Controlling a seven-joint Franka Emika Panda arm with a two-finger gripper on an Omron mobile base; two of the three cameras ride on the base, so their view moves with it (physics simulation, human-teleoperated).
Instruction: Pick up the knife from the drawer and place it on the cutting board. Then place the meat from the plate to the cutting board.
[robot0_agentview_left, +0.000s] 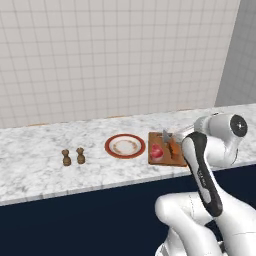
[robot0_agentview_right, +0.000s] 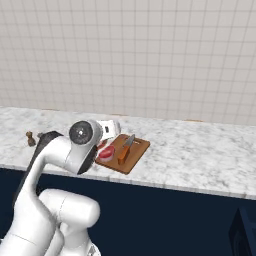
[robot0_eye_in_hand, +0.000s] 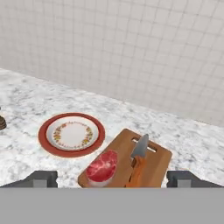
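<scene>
Two things lay side by side on the board (robot0_eye_in_hand: 155, 162): the knife (robot0_eye_in_hand: 138, 162) and the meat (robot0_eye_in_hand: 103, 166), with the plate (robot0_eye_in_hand: 71, 134) bare just beside it on the marble counter (robot0_agentview_left: 45, 155). Both placements looked done, so the task seemed finished, and the next move called only for a clear retreat. The gripper (robot0_eye_in_hand: 112, 179) hung above, jaws wide apart and holding nothing. The board was flat brown wood, the meat a glossy red-pink lump, the blade thin grey metal.
</scene>
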